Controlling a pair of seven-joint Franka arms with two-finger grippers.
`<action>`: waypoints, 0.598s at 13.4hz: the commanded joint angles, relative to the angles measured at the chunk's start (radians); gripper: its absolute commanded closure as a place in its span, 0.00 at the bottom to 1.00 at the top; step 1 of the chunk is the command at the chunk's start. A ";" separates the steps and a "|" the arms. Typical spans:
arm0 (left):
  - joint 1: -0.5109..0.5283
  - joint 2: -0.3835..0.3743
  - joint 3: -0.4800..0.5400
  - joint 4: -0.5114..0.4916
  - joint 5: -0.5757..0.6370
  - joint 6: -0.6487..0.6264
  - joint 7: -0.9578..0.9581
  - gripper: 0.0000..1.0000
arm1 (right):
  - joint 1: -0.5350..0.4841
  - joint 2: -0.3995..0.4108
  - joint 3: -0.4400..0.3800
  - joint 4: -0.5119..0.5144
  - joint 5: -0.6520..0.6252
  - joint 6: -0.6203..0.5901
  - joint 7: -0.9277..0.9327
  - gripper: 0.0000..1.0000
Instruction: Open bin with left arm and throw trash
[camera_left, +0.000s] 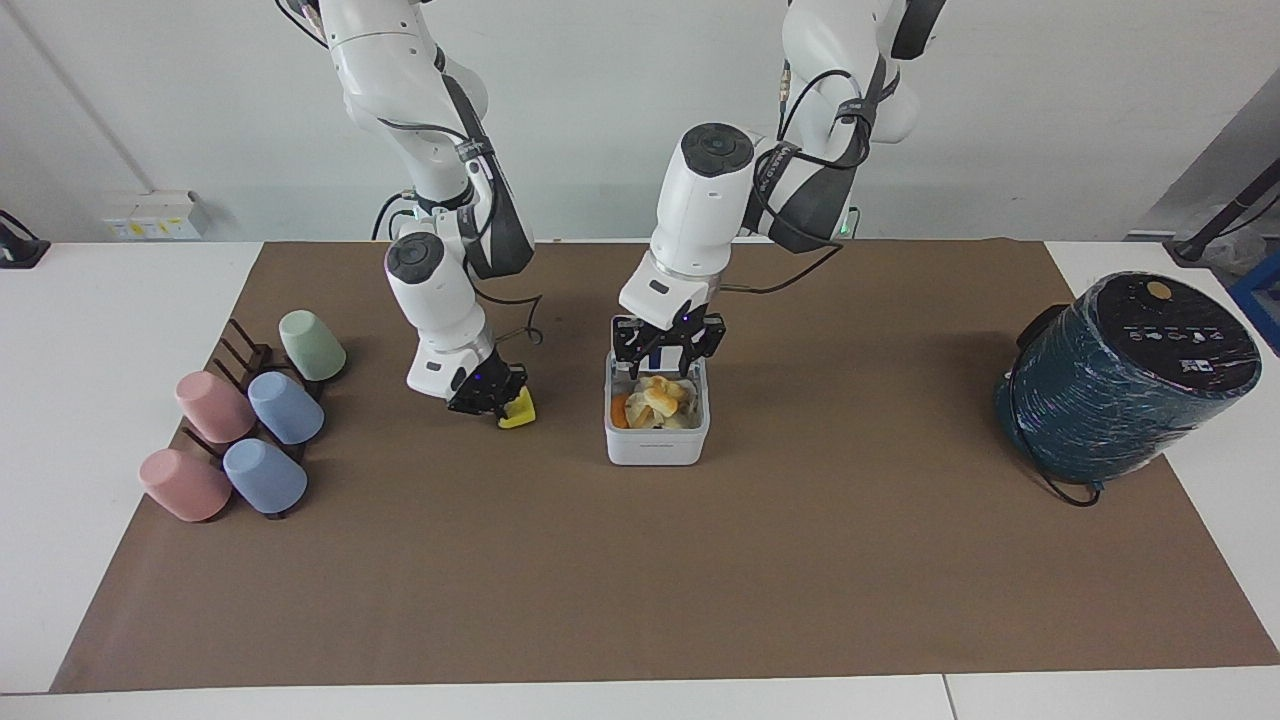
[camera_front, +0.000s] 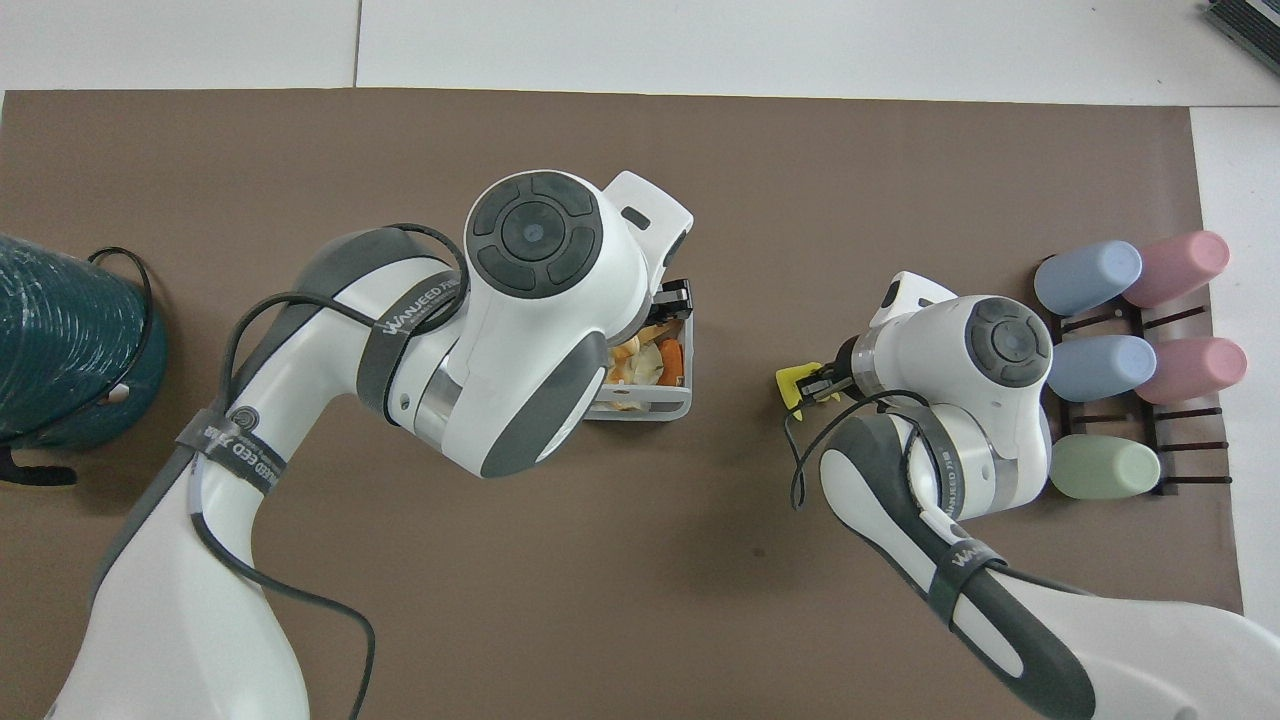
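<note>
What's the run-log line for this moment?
bin: open, trash inside | left gripper: open, over bin, empty | right gripper: on yellow block beside bin | cups: on rack

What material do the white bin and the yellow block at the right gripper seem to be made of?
The bin looks like smooth, matte white plastic: thin even walls and rounded corners. The yellow block, at the right gripper, seems to be moulded plastic or foam, judging by its uniform bright colour and clean notched edges; the look leaves this open.

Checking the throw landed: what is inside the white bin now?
The bin holds a pile of yellow, white and orange scraps; anything beneath the pile is covered.
</note>
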 joint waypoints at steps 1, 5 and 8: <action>0.016 -0.022 0.028 0.023 -0.001 -0.088 -0.002 0.28 | 0.011 -0.033 0.003 0.048 0.029 -0.075 0.083 1.00; 0.169 -0.022 0.022 0.161 -0.007 -0.272 0.137 0.29 | 0.002 -0.061 0.003 0.211 0.029 -0.222 0.223 1.00; 0.296 -0.063 0.019 0.181 -0.008 -0.388 0.329 0.30 | 0.007 -0.052 0.005 0.336 0.033 -0.273 0.296 1.00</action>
